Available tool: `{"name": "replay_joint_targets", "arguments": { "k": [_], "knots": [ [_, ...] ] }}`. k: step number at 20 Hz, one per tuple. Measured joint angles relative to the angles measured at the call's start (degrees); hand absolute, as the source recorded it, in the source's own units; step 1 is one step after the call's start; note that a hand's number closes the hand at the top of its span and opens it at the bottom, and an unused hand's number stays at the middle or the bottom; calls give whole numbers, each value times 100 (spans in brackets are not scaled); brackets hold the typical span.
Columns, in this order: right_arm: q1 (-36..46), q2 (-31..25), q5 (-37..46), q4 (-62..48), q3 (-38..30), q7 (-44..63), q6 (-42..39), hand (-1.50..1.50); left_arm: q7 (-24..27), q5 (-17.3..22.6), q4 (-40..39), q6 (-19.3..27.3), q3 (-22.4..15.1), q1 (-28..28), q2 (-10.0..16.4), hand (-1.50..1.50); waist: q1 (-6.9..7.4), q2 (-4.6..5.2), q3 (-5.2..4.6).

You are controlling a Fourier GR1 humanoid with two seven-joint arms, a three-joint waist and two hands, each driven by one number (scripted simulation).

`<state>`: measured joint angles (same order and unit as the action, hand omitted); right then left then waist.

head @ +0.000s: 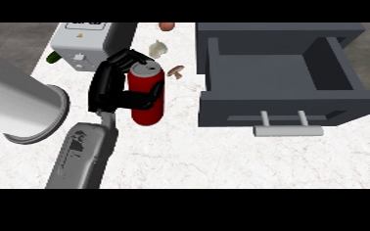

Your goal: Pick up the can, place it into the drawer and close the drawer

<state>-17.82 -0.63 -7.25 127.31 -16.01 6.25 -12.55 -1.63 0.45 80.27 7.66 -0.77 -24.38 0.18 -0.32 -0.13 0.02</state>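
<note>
Sitting in the grasp of the left hand (108,85), the red can (150,108) was over the white marble counter (217,161), left of the open drawer (239,110) and clearly outside it. The can's silver top pointed toward the far side and its red body ran back toward the near edge, so it looked roughly upright from that steep angle. I honestly couldn't tell if it was resting on the counter or lifted off it. The black fingers (115,71) were curled round the can's left side, and one digit crossed the front of the red body about halfway down. The grey forearm (83,151) came in from the near-left.

Just right of the can's top was a small brown mushroom (175,71), close but not touching as far as I could see. A bit farther back sat a pale garlic bulb (157,48), and beyond that, at the far edge, a small reddish-brown thing (167,26) I couldn't identify.

The drawer was dark grey and pulled well out toward the near side, with a light bar handle (288,130) on its front.

Off to the far left stood a white boxy appliance (78,44), with something green (52,57) peeking out beside it. A big shiny metal pot (29,103) filled the left edge. The right hand didn't show anywhere.
</note>
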Motion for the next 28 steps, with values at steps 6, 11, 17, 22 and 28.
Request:
{"name": "replay_joint_targets", "arguments": {
  "k": [6,11,17,22,28],
  "knots": [
    [-7,-47,-39,-148,-60,-146,1,-150,-799,-68,-20,690,-538,-982,-13,150,-30,8,1],
    [-44,-60,-104,-89,-144,-127,-65,-150,-1106,-134,-434,1095,-748,-1885,-16,150,-50,11,0],
    [90,-60,-16,-114,-81,-23,-27,-150,-1383,39,-1239,1493,-785,-3147,-18,150,-79,21,1],
    [120,-10,77,-231,-58,-124,-40,-150,-1486,271,-1832,1831,-960,-3841,-18,150,-87,21,1],
    [298,0,167,-319,31,-60,24,-150,-1291,629,-2977,2050,-990,-4818,-18,150,-152,45,3]
  ]
}}
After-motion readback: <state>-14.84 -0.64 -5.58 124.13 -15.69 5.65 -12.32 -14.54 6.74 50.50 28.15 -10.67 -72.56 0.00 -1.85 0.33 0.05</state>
